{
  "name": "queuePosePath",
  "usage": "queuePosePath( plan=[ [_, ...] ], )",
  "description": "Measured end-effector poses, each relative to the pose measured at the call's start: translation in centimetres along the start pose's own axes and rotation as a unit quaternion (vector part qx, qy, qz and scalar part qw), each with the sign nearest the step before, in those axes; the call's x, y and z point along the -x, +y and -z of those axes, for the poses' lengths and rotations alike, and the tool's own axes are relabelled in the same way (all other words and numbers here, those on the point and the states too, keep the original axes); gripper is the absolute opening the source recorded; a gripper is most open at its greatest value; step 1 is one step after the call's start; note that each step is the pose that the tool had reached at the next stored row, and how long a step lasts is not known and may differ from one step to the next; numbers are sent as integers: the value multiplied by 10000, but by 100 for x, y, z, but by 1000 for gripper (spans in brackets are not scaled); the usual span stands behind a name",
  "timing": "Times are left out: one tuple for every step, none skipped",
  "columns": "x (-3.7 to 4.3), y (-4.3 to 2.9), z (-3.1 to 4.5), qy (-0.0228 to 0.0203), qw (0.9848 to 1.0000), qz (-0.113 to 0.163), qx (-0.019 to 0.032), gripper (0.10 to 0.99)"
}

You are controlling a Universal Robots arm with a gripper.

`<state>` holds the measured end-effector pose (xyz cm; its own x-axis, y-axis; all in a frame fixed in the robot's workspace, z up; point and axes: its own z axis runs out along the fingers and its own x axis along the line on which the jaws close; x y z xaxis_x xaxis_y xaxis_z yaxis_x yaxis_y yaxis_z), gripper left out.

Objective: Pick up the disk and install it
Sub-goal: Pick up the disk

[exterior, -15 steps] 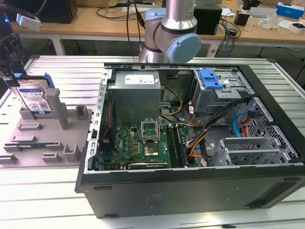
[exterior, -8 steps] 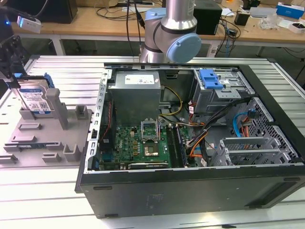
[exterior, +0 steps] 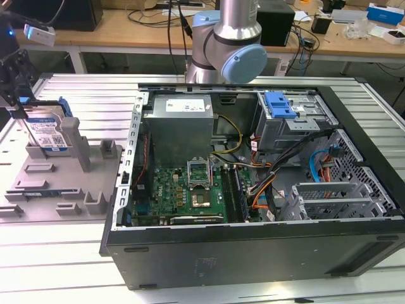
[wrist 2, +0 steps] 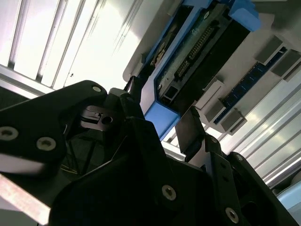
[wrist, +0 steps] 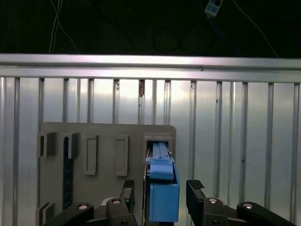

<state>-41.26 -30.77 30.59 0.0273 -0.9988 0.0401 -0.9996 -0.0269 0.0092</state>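
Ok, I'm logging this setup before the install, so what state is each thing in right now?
disk: upright in a slot of the grey holder, not lifted.
gripper: open, fingers either side of the disk, gaps showing.
grey holder: lying flat, disk in one slot.
computer case: on its side, panel off, inside exposed.

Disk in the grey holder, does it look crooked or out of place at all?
Nothing stands out. The disk stands upright on edge in the grey holder's slot, centred in the open pincer, with a gap on each side.
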Motion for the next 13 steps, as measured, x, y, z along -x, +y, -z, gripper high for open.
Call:
queuePosePath(
  plan=[
    [0, 1, -6, 0, 10000, 0, 1, 561],
    [0, 1, -9, 0, 10000, 0, 1, 561],
    [1, 2, -13, 0, 10000, 0, 1, 561],
    [1, 3, -18, 0, 10000, 0, 0, 561],
    [1, 6, -25, 0, 10000, 0, 1, 561],
    [1, 10, -33, 0, 10000, 0, 0, 561],
    [2, 12, -37, 0, 10000, 0, 0, 545],
    [2, 12, -40, 0, 10000, 0, 0, 482],
    [2, 12, -42, 0, 10000, 0, 0, 482],
    [2, 12, -44, 0, 10000, 0, 1, 482],
    [2, 13, -48, 0, 10000, 0, 0, 408],
    [2, 13, -52, 0, 10000, 0, 0, 408],
    [3, 14, -55, 0, 10000, 0, 0, 408]
  ],
)
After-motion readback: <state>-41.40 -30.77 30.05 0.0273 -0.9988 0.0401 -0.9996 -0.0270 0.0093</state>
